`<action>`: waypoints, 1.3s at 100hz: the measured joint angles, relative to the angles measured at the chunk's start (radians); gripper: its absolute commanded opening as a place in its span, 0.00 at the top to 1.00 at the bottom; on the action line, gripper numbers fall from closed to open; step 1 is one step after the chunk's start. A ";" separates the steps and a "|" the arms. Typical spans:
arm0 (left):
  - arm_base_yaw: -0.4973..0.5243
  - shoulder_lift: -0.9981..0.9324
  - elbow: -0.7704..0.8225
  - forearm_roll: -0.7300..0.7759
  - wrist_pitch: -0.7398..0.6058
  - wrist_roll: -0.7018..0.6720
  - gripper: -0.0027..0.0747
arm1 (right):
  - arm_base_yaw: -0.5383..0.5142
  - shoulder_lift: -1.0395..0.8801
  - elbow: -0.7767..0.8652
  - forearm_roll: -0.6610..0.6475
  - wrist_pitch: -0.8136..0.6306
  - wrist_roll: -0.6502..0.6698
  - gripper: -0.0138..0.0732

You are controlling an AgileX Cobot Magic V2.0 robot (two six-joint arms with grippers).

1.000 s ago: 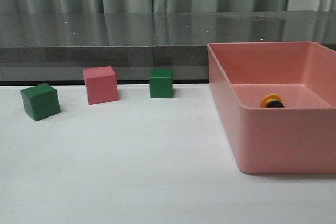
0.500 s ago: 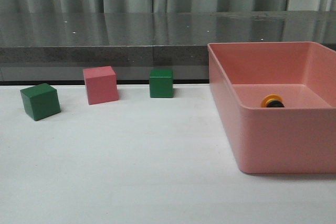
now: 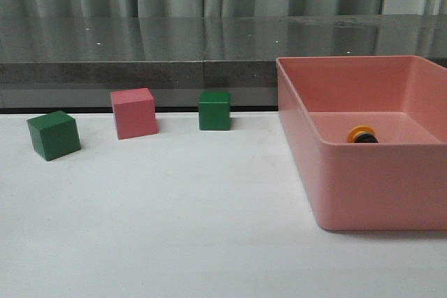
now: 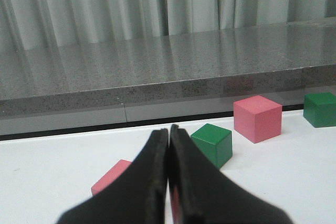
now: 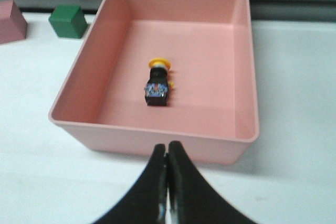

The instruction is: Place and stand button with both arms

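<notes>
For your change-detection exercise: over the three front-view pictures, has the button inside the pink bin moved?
No. The button lies at the same spot against the pink bin, its yellow cap showing just above the near wall as before.

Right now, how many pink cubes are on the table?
2. One pink cube stands between the two green cubes. Another shows only in the left wrist view, partly hidden behind the left gripper. Others may lie out of view.

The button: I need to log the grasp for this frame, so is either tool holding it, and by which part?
Neither. The button lies on its side in the pink bin. The left tool and right tool are shut on nothing.
</notes>
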 measured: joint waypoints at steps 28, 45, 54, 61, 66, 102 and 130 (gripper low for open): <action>0.000 0.000 0.000 0.000 0.000 0.000 0.99 | 0.000 0.346 -0.161 0.098 0.022 0.002 0.91; 0.000 0.000 0.000 0.000 0.000 0.000 0.99 | 0.000 0.501 -0.163 0.113 -0.082 0.002 0.67; 0.000 0.000 0.000 0.000 0.000 0.000 0.99 | 0.000 0.562 -0.163 0.129 -0.126 0.002 0.42; 0.000 0.000 0.000 0.000 0.000 0.000 0.99 | 0.000 0.601 -0.163 0.135 -0.164 0.000 0.27; 0.000 0.000 0.000 0.000 0.000 0.000 0.99 | 0.002 0.625 -0.163 0.137 -0.188 -0.014 0.24; 0.000 0.000 0.000 0.000 0.000 0.000 0.99 | 0.104 0.823 -0.278 0.145 -0.274 -0.117 0.25; 0.000 0.000 0.000 0.000 0.000 0.000 0.99 | 0.106 1.063 -0.403 0.131 -0.272 -0.119 0.25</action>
